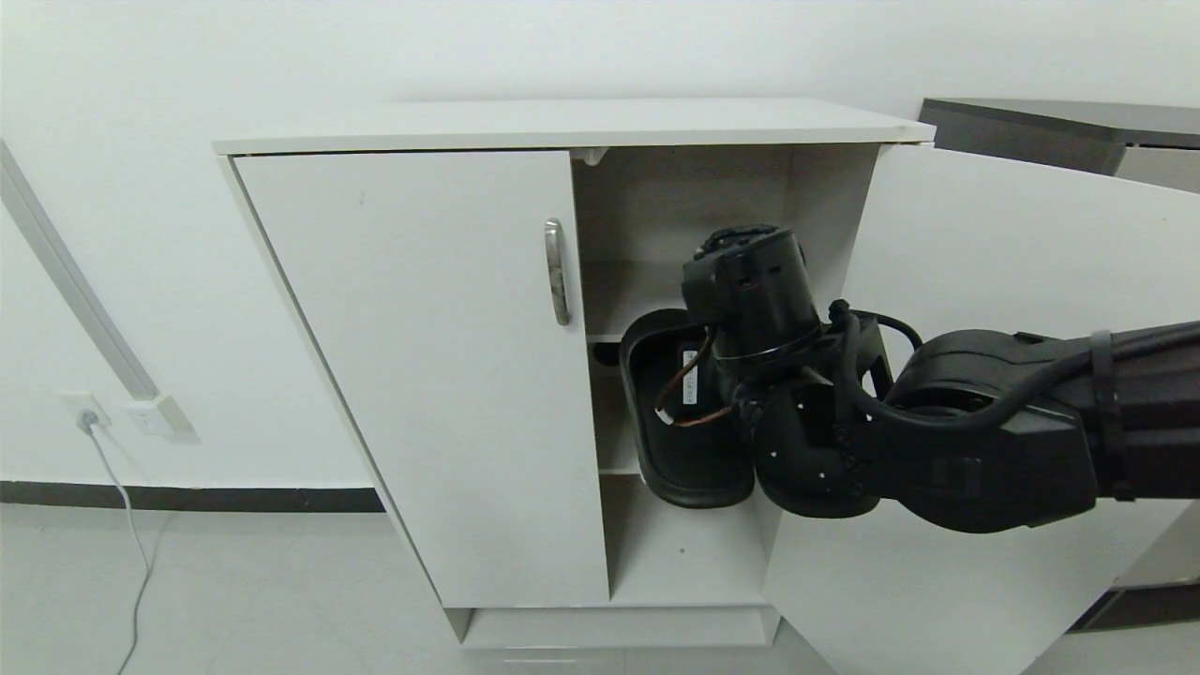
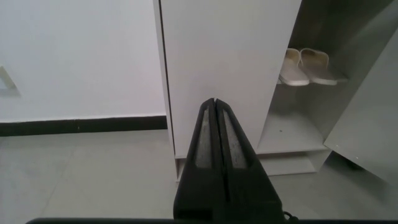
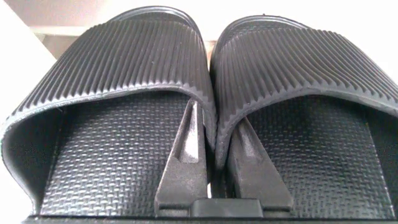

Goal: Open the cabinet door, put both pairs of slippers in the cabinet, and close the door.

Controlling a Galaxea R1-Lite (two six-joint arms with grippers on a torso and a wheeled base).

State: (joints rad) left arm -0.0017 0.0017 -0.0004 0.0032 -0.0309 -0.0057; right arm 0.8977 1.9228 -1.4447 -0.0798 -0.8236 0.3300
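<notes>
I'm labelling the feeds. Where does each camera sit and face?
Head: on the robot's head, facing down at the cabinet; right arm shows.
Left wrist: on the left arm, facing the cabinet past the shut left hand.
Right wrist: on the right arm, facing black slippers in the right hand.
Shared: head and right wrist both show those slippers.

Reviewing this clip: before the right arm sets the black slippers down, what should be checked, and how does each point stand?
1. Right door swung open: ok.
2. Right gripper shut on both black slippers: ok.
3. White slippers on a shelf inside: ok.
4. Bottom shelf bare for the black pair: ok.
5. Black slippers fully past the front edge of the cabinet: cannot tell.
6. Left gripper shut, away from the opening: ok.
</notes>
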